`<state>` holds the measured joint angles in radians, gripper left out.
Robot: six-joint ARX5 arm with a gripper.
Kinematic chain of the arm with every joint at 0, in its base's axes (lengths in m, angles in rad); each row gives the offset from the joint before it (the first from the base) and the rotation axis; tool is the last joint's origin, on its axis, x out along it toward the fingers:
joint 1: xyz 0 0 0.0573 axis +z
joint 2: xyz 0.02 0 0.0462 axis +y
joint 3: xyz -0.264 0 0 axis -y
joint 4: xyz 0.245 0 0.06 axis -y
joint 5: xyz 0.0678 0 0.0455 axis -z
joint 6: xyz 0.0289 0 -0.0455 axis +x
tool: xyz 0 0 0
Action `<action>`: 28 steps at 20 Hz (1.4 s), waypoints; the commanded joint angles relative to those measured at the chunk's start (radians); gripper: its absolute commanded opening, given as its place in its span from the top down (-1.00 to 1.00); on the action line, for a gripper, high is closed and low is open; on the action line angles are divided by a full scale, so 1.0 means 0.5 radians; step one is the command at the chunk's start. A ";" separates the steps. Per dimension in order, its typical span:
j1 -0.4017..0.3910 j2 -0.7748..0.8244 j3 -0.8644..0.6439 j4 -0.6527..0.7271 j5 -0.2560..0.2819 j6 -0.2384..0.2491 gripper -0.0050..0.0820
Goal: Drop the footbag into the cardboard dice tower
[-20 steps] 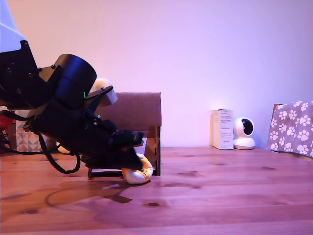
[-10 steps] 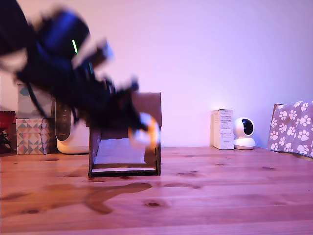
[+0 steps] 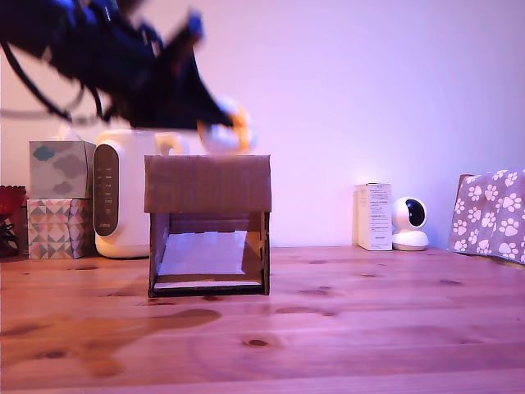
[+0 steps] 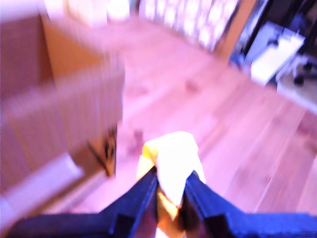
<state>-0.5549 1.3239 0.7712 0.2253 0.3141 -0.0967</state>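
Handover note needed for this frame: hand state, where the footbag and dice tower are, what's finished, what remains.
Hand: shut on the footbag, fingers pinching it from both sides; the image is motion-blurred.
Footbag: in the air, just above the top edge of the cardboard dice tower, toward the exterior view's right side of it.
Tower: upright on the wooden table, front opening and pale ramp empty.
Done: footbag picked up and raised to tower height.
Left: centre it over the top opening, release, then check it rolls out on the ramp.

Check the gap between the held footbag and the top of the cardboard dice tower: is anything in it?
Nothing. In the exterior view the footbag, pinched in the gripper, sits just above the cardboard dice tower, with only bare wall showing between them.
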 commanded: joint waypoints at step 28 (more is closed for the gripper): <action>0.301 0.799 1.058 -0.392 -0.172 0.259 -0.40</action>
<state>-0.4057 1.7245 1.2922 0.0216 0.2264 0.0250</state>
